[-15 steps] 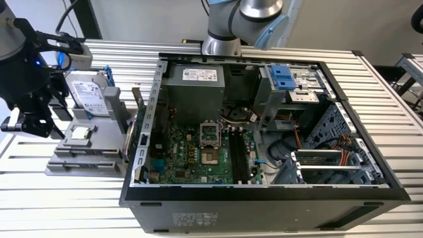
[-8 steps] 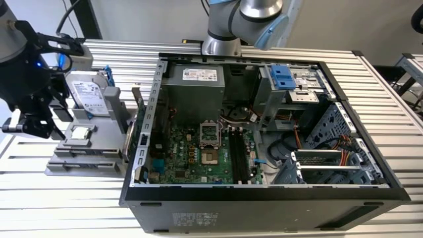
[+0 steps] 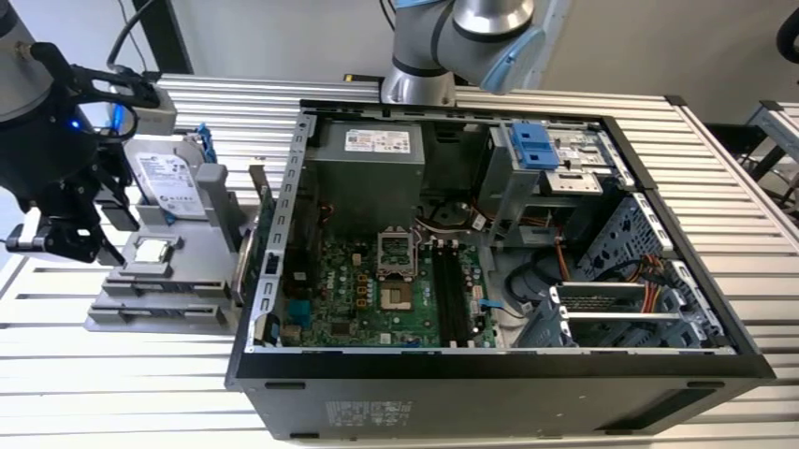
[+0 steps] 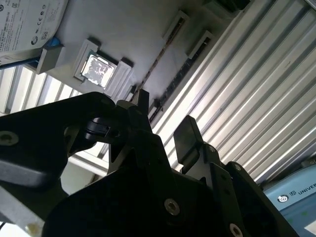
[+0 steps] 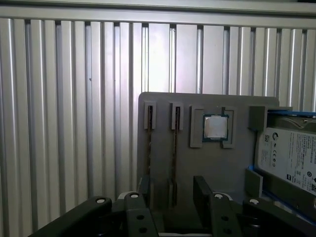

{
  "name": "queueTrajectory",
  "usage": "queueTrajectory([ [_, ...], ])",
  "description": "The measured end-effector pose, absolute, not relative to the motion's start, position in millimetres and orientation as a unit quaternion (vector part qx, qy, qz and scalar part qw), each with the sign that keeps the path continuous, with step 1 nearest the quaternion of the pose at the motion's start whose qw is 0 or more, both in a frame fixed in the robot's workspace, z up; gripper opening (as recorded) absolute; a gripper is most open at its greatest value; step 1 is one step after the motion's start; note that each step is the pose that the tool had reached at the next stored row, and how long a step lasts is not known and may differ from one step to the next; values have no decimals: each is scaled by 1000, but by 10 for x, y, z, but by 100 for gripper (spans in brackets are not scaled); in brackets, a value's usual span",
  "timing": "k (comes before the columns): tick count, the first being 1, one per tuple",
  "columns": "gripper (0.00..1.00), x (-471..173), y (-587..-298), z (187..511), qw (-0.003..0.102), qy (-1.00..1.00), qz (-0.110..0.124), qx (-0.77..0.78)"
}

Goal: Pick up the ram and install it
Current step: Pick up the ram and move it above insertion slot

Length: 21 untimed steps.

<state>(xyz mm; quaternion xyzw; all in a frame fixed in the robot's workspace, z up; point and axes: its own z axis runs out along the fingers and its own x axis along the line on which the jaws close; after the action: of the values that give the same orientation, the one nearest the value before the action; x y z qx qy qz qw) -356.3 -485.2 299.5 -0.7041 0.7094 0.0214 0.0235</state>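
Nearest the lens in both wrist views, the black pincer: fingers parted wide, nothing held between them, nothing touched. Just beyond, on a grey tray, the ram: a long, thin stick seen edge-on, dark brownish-grey and faintly dotted along its length, standing in a narrow slot with a raised bracket at each end. In the first wrist view, in line with the gap between the fingers, yet apart from them. Beside it, a second slot with a like thin line; whether another stick, cannot tell. Further along the tray, a small square silver chip in its recess, then a silver drive in a blue bracket at the tray's edge. Under the tray, a ribbed metal worktop. In the exterior view, the pincer hanging at the tray's end toward the exterior view's left. Past the tray, toward the exterior view's right, an open case with a green board and long black slots inside. Behind the case, a grey arm segment.
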Motion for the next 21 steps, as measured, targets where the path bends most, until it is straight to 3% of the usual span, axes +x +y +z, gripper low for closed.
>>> queueTrajectory([
  [21,100,-3563,-4852,2946,23,709,21,-704],
])
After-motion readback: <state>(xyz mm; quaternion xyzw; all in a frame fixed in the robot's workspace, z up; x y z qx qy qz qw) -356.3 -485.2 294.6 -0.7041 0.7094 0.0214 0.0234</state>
